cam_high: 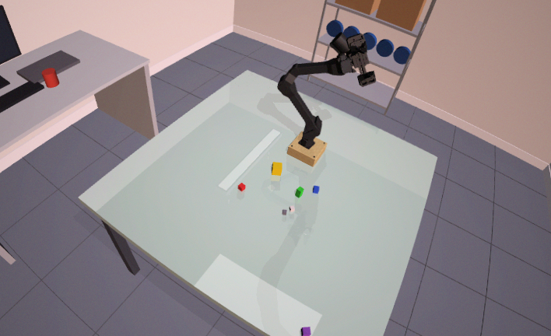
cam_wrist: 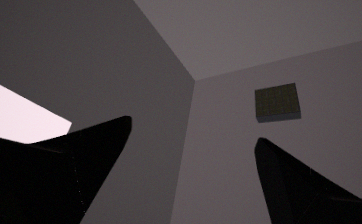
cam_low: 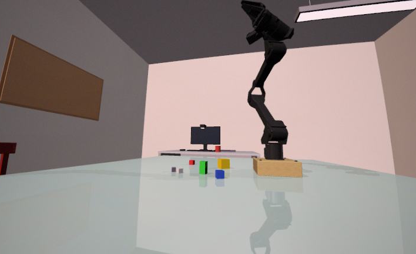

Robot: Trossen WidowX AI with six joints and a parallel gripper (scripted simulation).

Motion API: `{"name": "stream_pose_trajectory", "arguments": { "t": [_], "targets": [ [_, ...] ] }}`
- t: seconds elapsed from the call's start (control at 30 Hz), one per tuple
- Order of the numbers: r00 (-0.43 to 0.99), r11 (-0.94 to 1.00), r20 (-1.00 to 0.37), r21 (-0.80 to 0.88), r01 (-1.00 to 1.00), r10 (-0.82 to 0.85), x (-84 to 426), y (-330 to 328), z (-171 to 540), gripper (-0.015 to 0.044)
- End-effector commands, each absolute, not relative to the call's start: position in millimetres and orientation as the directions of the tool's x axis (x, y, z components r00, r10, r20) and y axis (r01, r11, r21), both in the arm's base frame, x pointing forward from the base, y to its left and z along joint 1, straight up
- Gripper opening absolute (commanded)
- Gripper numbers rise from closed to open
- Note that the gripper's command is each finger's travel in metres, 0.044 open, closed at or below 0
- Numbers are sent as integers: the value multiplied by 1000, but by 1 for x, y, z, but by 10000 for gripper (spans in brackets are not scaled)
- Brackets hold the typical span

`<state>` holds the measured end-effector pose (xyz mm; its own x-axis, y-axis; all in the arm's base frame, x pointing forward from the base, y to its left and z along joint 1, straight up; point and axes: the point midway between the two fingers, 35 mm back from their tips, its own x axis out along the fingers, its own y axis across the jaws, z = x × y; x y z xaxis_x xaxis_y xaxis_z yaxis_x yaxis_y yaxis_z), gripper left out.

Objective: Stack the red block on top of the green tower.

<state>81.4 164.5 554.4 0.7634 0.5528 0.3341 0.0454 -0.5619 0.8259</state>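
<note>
The red block (cam_high: 241, 187) (cam_low: 191, 162) is a small cube on the glass table, near the end of a pale strip. The green tower (cam_high: 300, 192) (cam_low: 203, 167) stands upright on the table, with nothing on top of it, in front of the robot's wooden base. My gripper (cam_wrist: 193, 133) is open and empty, its two dark fingers wide apart in the wrist view. It is raised high above the table, far from both the red block and the green tower. The wrist view shows only walls and ceiling, no blocks.
A blue cube (cam_high: 316, 189) (cam_low: 219, 174) is close beside the green tower. A yellow block (cam_high: 276, 169) (cam_low: 223, 163) lies between the red block and the wooden base (cam_high: 307, 151) (cam_low: 278, 167). Small grey (cam_high: 284, 211) and pink (cam_high: 292, 208) cubes are near the tower. A purple block (cam_high: 306, 331) is at the table's edge.
</note>
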Motion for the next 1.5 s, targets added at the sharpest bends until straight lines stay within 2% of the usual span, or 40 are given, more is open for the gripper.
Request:
{"name": "stream_pose_trajectory", "arguments": {
  "t": [0.0, 0.03, 0.37, 0.67, 0.97, 1.3, 1.47],
  "targets": [
    [764, -558, 335, 829, 40, 552, 81, 165, 554, 426],
    [766, -545, 337, 838, 22, 548, 82, 167, 555, 440],
    [796, -217, 338, 940, -263, 502, 101, 216, 547, 440],
    [835, 169, 273, 904, -392, 477, 143, 259, 522, 440],
    [891, 528, 147, 760, -380, 430, 206, 284, 481, 440],
    [931, 739, 9, 605, -297, 366, 274, 282, 439, 440],
    [956, 837, -91, 510, -196, 279, 315, 264, 408, 440]
  ]
}}
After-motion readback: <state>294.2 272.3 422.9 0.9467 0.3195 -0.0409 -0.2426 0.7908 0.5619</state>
